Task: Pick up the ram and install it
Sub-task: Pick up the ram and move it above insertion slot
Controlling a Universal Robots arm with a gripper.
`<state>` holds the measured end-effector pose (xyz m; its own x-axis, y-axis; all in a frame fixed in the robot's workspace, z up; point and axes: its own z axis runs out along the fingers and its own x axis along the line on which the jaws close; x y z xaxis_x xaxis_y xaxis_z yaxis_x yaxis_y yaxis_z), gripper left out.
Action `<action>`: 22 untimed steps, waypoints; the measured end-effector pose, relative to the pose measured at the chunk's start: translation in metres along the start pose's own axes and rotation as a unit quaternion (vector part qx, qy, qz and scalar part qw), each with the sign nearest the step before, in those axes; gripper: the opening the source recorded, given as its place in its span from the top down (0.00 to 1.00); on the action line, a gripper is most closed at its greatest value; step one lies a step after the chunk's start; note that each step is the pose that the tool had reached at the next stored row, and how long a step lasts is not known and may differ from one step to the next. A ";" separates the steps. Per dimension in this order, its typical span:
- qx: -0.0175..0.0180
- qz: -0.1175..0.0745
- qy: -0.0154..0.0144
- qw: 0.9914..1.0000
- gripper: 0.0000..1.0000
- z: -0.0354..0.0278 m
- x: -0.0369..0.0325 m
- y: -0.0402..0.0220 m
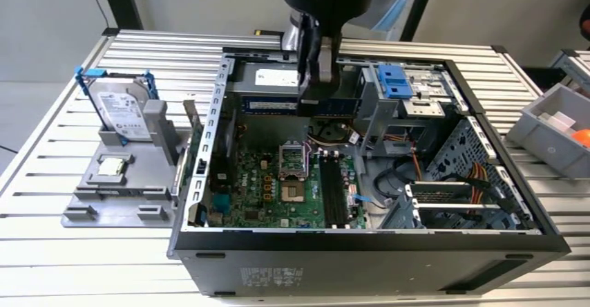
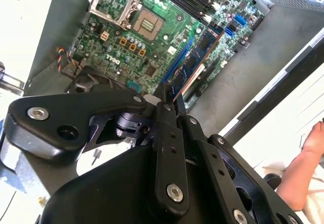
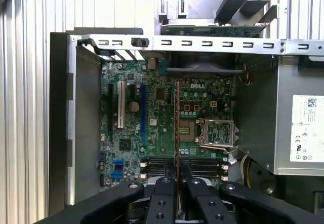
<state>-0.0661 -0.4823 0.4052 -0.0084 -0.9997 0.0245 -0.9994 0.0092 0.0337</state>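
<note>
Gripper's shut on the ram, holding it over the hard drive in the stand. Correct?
Not quite. The gripper is shut on the ram, but it hangs over the motherboard inside the open case, not over the hard drive. The exterior view shows this.

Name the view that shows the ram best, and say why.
The exterior view: the ram shows its long flat side, clamped in the gripper. The second wrist view shows it foreshortened; the first wrist view shows it edge-on.
</note>
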 end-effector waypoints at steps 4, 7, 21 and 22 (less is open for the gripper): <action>0.000 0.000 0.000 1.000 1.00 -0.0001 -0.0001 -0.0021; 0.000 0.000 0.000 1.000 1.00 -0.0001 -0.0001 -0.0039; 0.000 0.000 0.000 1.000 1.00 -0.0005 -0.0005 -0.0151; 0.000 0.000 0.000 1.000 1.00 -0.0006 -0.0006 -0.0166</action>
<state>-0.0494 -0.4818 0.4052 -0.0085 -0.9997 0.0245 -0.9994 0.0093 0.0337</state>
